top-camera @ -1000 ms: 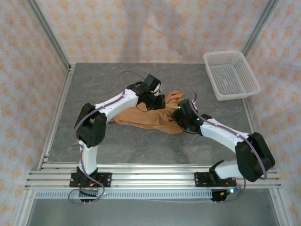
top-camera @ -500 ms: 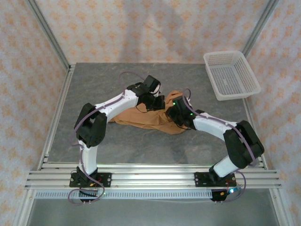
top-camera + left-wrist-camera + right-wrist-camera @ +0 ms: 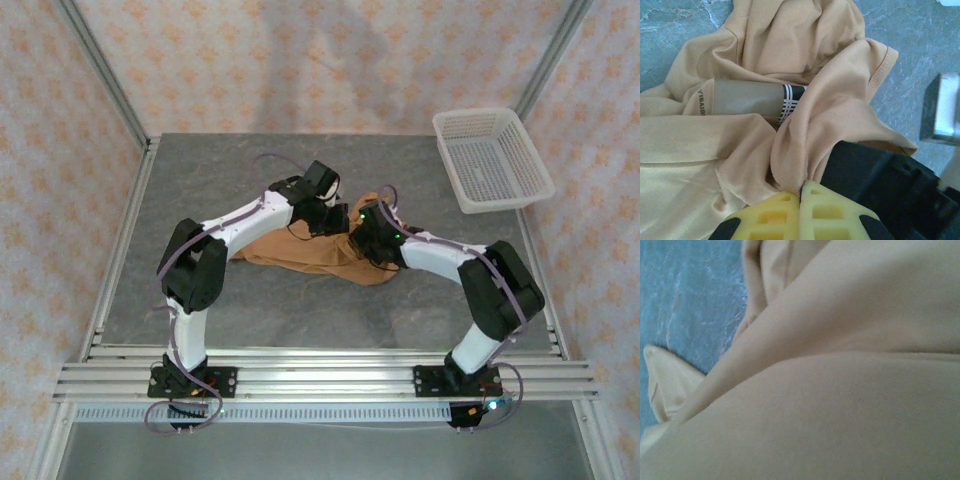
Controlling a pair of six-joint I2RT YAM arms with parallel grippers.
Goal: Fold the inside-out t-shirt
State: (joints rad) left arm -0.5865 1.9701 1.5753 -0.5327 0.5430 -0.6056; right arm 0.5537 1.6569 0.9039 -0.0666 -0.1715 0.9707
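The inside-out t-shirt (image 3: pixel 305 255) lies bunched in a tan heap at the table's middle. In the left wrist view the t-shirt (image 3: pixel 790 40) shows a hemmed edge and a grey neck label (image 3: pixel 745 97) with black-and-white stripes. My left gripper (image 3: pixel 335 216) hangs over the heap's far edge; its yellow fingers (image 3: pixel 775 215) meet, and the left gripper (image 3: pixel 800 192) is shut on a raised fold of cloth. My right gripper (image 3: pixel 362 228) presses into the heap right beside the left one. Tan cloth (image 3: pixel 840 390) covers its fingers, so how the jaws stand is hidden.
A white mesh basket (image 3: pixel 492 160) sits at the back right corner. Grey marbled table (image 3: pixel 200 180) surrounds the heap, framed by metal posts and patterned walls. The right arm's dark body (image 3: pixel 880 185) lies close against the left fingers.
The right arm has swung its wrist leftward and farther in, bringing its gripper into the cloth beside the left gripper. The left arm has held still, shut on the fold.
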